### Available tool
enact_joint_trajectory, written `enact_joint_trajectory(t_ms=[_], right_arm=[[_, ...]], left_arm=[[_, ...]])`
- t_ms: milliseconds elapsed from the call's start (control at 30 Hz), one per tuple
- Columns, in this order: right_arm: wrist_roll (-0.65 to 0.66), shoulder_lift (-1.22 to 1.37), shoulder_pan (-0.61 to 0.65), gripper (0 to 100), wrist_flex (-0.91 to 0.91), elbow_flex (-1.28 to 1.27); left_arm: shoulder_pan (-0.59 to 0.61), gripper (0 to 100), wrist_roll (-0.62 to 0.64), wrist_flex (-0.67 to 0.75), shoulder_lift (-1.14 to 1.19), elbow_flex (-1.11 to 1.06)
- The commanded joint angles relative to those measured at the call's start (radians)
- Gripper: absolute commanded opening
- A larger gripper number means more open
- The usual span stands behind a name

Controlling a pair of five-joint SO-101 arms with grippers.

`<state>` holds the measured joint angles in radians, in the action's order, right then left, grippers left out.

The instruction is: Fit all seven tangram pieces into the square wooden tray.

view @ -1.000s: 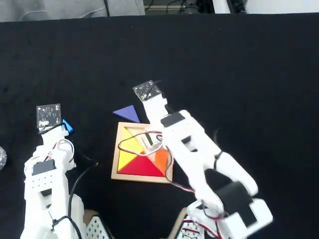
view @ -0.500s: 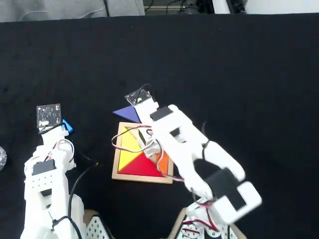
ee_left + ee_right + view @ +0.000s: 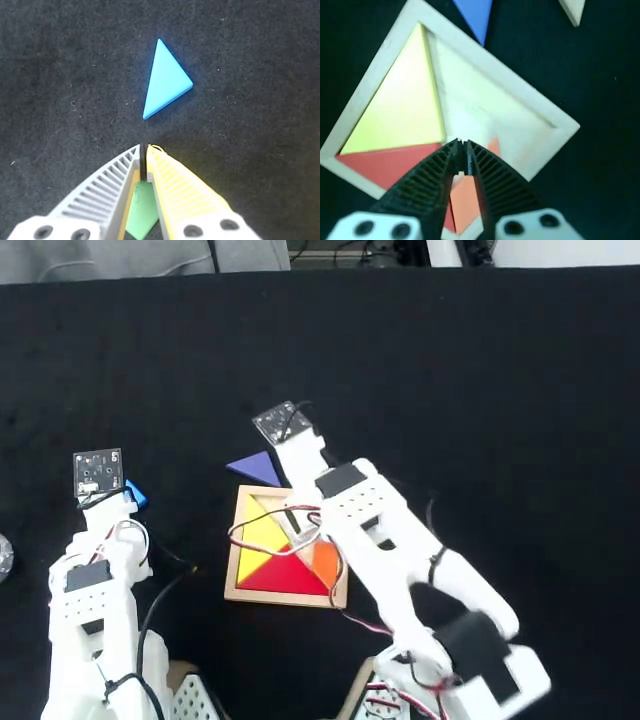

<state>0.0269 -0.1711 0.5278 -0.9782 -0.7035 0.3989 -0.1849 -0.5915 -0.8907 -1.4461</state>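
Right gripper (image 3: 462, 145) is pressed together, low over the wooden tray (image 3: 377, 75). Left gripper (image 3: 145, 149) is pressed together too, well apart from the tray, by the light-blue triangle (image 3: 165, 80).

Bright even light, faint shadows, glaring tray (image 3: 485, 107)

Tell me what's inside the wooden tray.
The tray holds a yellow triangle, a red triangle and an orange piece; the rest that shows is bare wood. The right gripper covers the middle, hiding part of the orange piece.
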Motion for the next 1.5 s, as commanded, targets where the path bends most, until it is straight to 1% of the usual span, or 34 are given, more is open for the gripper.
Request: enact_joint_trajectory(t_ms=[0,100,200,467,600,700,767,833,1033,1333,1467], right_arm=[[0.041,0.113,0.012,1.1,0.028,0.099],[0.051,0.229,0.011,1.1,0.028,0.16],[0.054,0.294,0.014,1.1,0.011,0.206],[0.058,0.318,0.021,1.1,-0.04,0.239],[0.14,0.312,0.117,1.1,-0.112,0.239],[0.146,0.312,0.17,1.1,-0.121,0.239],[0.15,0.311,0.166,1.1,-0.121,0.245],[0.152,0.311,0.135,1.1,-0.123,0.257],[0.152,0.318,0.0,1.1,-0.126,0.338],[0.153,0.321,-0.006,1.1,-0.12,0.378],[0.153,0.364,-0.006,1.1,-0.123,0.394]], left_arm=[[0.001,3,-0.006,-0.009,-0.012,0.004],[0.001,3,-0.006,-0.009,-0.012,0.004],[0.001,3,-0.006,-0.009,-0.012,0.004],[0.001,3,-0.006,-0.009,-0.012,0.005],[0.001,3,-0.006,-0.009,-0.012,0.005],[0.001,3,-0.006,-0.009,-0.012,0.005],[0.001,3,-0.006,-0.009,-0.012,0.005],[0.001,3,-0.006,-0.009,-0.012,0.005],[0.001,3,-0.006,-0.009,-0.012,0.005],[0.001,3,-0.006,-0.009,-0.012,0.005],[0.001,3,-0.006,-0.009,-0.012,0.005]])
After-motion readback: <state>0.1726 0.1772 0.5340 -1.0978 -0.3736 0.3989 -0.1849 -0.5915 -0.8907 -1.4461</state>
